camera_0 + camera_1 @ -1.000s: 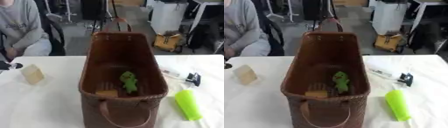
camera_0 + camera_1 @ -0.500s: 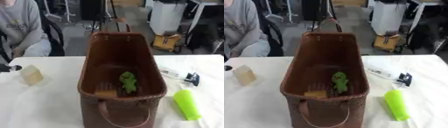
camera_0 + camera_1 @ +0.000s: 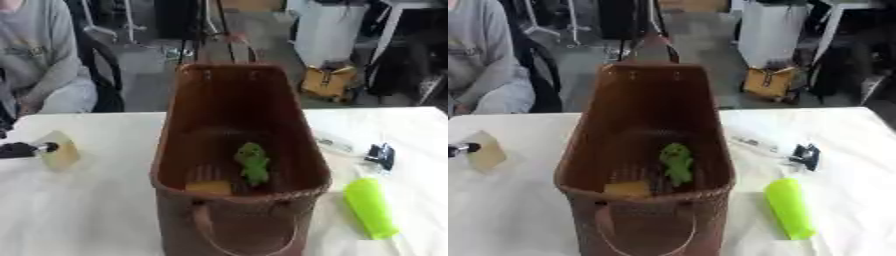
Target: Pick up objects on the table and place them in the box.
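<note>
Centrally: brown woven basket (image 3: 297, 130) on the white table (image 3: 105, 210), holding a green toy figure (image 3: 253, 162) and a yellowish flat piece (image 3: 208, 187). Right of it: lime-green cylinder (image 3: 371, 207), small black item (image 3: 381, 155), a clear wrapped item (image 3: 334, 144). Left edge: tan block (image 3: 59, 150), touched by the left hand (image 3: 19, 149); whether its fingers are curled cannot be told.
</note>
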Controlling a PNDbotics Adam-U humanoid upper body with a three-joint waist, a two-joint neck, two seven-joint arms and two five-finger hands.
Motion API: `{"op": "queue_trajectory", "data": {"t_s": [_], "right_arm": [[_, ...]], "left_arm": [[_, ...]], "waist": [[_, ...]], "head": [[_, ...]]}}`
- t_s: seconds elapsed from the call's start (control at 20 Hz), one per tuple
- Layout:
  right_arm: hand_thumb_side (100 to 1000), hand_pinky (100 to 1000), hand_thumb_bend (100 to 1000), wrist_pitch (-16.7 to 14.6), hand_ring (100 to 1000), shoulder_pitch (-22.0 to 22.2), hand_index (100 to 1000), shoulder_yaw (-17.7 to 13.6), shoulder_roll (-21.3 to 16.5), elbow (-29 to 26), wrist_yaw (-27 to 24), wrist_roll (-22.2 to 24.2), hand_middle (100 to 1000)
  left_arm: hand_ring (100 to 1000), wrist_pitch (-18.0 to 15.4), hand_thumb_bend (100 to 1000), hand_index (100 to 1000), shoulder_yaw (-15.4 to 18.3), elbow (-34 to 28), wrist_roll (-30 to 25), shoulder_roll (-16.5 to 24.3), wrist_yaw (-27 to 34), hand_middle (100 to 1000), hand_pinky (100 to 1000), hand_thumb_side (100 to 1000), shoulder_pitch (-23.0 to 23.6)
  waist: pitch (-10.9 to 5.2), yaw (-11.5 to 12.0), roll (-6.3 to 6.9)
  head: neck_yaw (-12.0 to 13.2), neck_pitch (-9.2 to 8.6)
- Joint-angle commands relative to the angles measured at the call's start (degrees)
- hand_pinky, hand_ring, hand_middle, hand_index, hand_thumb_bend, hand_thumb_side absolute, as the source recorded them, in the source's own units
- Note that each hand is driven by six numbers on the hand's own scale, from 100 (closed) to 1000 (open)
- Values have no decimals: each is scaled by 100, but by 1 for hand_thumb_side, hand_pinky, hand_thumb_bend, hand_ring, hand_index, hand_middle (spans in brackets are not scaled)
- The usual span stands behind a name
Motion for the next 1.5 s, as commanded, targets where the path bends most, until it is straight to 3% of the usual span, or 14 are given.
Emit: {"op": "queue_trajectory", "data": {"t_s": [0.05, 0.55, 0.9, 1.5], "right_arm": [[632, 543, 361, -13, 612, -84, 800, -5, -167, -49, -20, 25, 713], [634, 542, 357, -23, 610, -120, 801, -8, -158, -57, -17, 39, 712], [636, 540, 354, -32, 608, -121, 801, -34, -132, -68, 6, 31, 712], [639, 539, 351, -39, 606, -116, 802, -45, -105, -75, 34, 36, 711]], "left_arm": [[738, -52, 1000, 857, -36, -29, 67, 207, 5, 728, 697, 566, -200], [740, 139, 1000, 855, 2, -48, 361, 291, -272, 733, 700, 569, -284], [740, 261, 1000, 853, 92, 51, 675, 416, -134, 732, 700, 569, -270], [734, 357, 1000, 852, 90, 155, 833, 474, -49, 727, 698, 557, -272]], "waist": [[-31, -35, 11], [119, -135, 45], [326, -268, 63], [522, -366, 98]], "head": [[36, -94], [42, -199], [56, -359], [42, -441]]}}
